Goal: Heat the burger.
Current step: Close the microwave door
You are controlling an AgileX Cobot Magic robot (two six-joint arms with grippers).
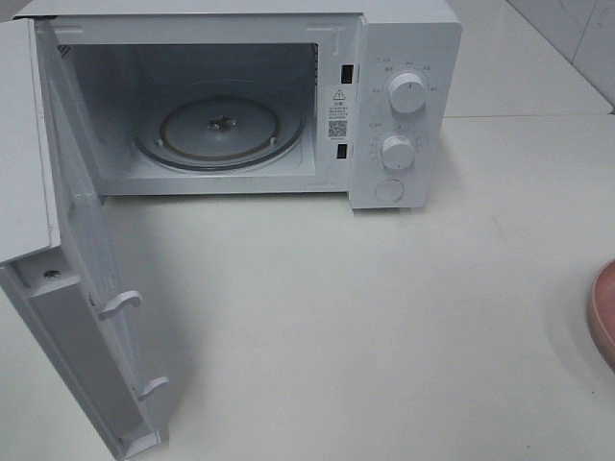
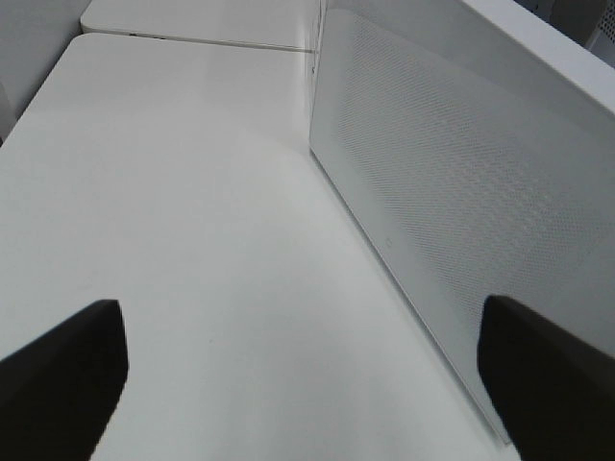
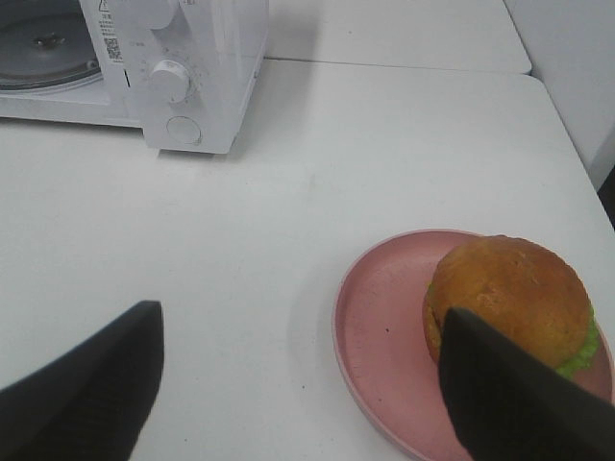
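The burger [image 3: 509, 288], with a golden-brown bun and green lettuce at its edge, sits on a pink plate [image 3: 375, 317] in the right wrist view. My right gripper [image 3: 303, 322] hovers open just short of it; one dark finger [image 3: 509, 394] overlaps the burger's near side in this view. The left gripper [image 2: 300, 317] is open and empty above bare table, beside the microwave door's outer face [image 2: 461, 192]. Neither gripper shows in the exterior high view, where only the plate's rim [image 1: 603, 312] peeks in at the right edge.
The white microwave [image 1: 404, 58] stands at the back with its door [image 1: 77, 288] swung wide to the left. Its glass turntable [image 1: 221, 130] is bare. Two knobs and a round button sit on its right panel [image 1: 399, 144]. White table [image 1: 365, 317] spreads before it.
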